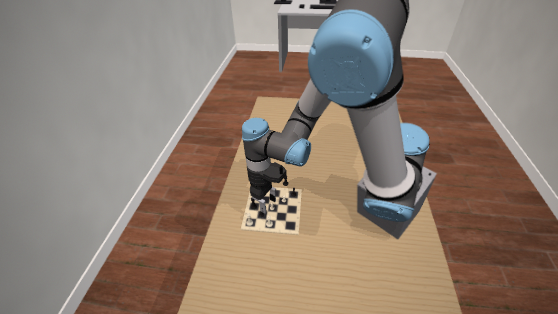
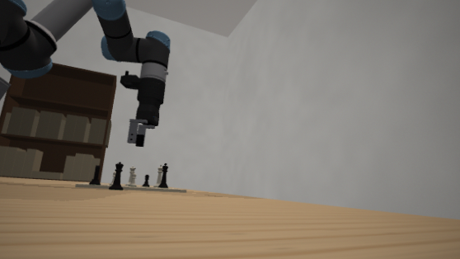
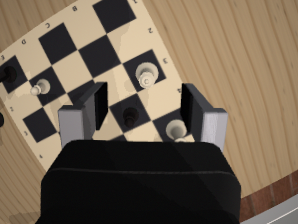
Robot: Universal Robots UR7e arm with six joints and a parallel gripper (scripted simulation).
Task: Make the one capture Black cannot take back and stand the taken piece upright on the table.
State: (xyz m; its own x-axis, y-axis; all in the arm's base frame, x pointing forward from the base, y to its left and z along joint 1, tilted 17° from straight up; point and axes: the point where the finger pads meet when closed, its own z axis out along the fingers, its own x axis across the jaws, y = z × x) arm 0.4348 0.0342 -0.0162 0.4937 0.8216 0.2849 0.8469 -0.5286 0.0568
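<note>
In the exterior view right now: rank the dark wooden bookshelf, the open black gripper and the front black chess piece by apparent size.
1. Dark wooden bookshelf
2. Open black gripper
3. Front black chess piece

Gripper and piece look close in height, and distance from the camera differs, so true sizes stay unsure.

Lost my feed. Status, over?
Gripper open, empty, above the board. Black piece below, between the fingers, untouched. Nothing in the way.

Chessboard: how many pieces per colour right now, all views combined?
Black chess pieces: 4
White chess pieces: 4
Total: 8, all upright, one of them off the checkered chessboard
</note>
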